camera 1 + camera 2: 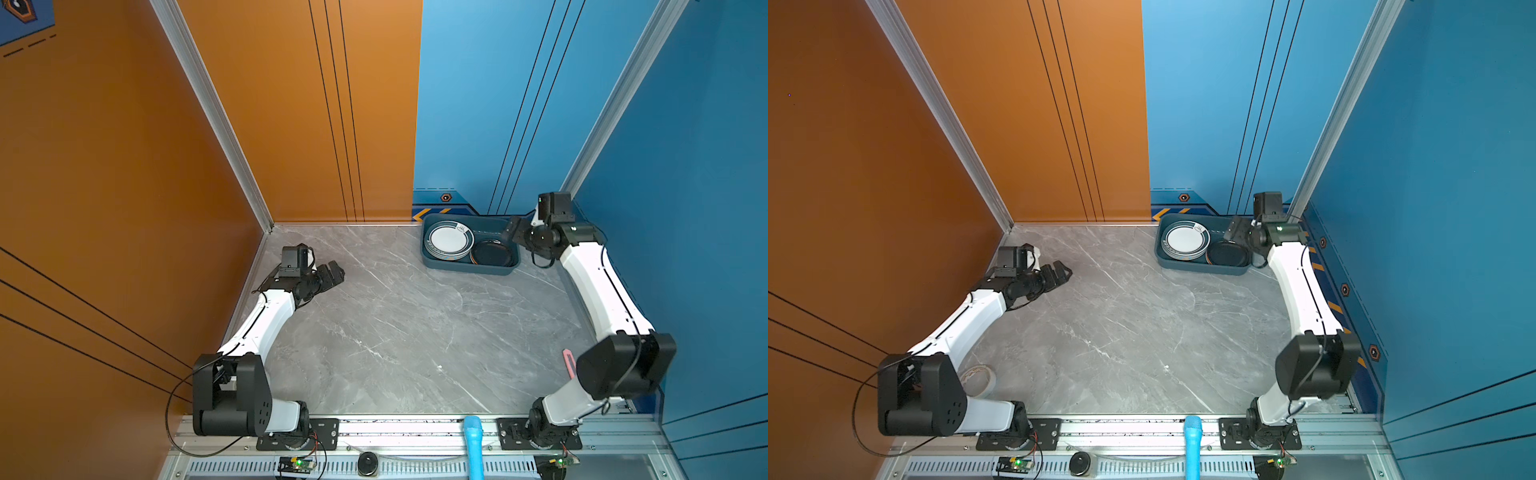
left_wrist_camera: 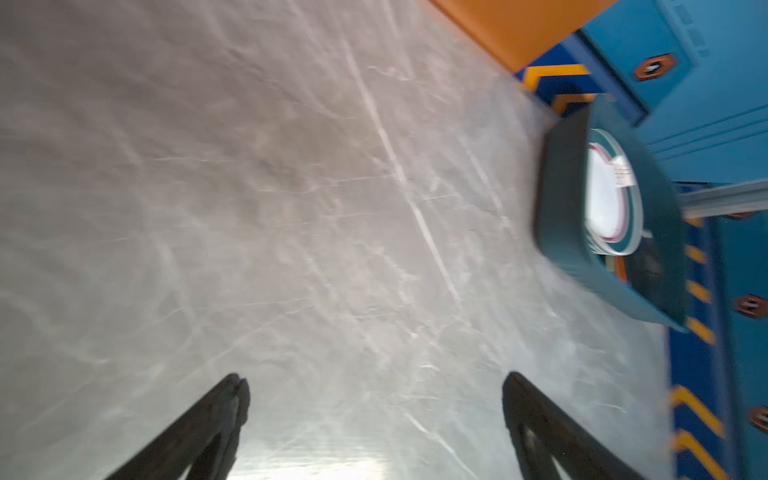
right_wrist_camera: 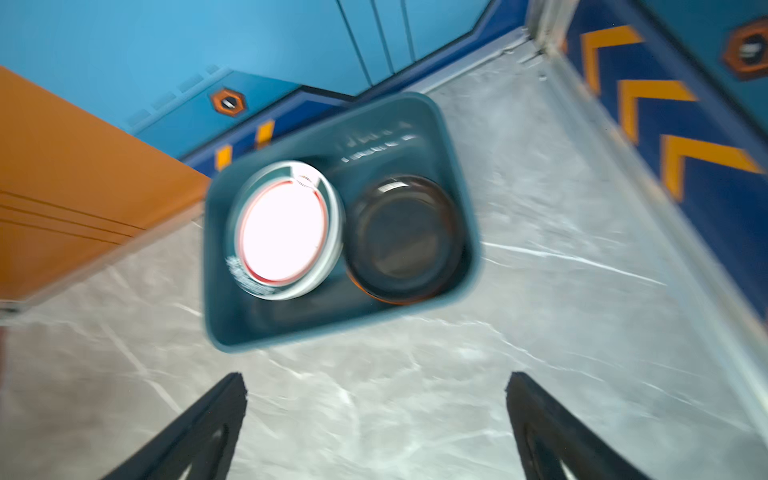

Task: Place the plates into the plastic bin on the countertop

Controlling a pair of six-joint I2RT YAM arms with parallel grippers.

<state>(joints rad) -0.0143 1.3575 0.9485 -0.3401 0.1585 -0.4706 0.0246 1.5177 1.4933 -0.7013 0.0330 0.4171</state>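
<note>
the countertop (image 1: 395,332) is showing no stray dishes, the plastic bin (image 1: 469,270) just ahead of the right gripper (image 3: 374,380) is holding the plates (image 1: 451,240) in two stacks, and that gripper and the distant left gripper (image 2: 374,378) are hanging spread and empty, so the task is seemingly ending.

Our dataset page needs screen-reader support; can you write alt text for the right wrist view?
A dark teal plastic bin on the grey marble countertop holds a stack topped by a white plate and, beside it, a black plate. The right gripper is open and empty in the foreground.
</note>
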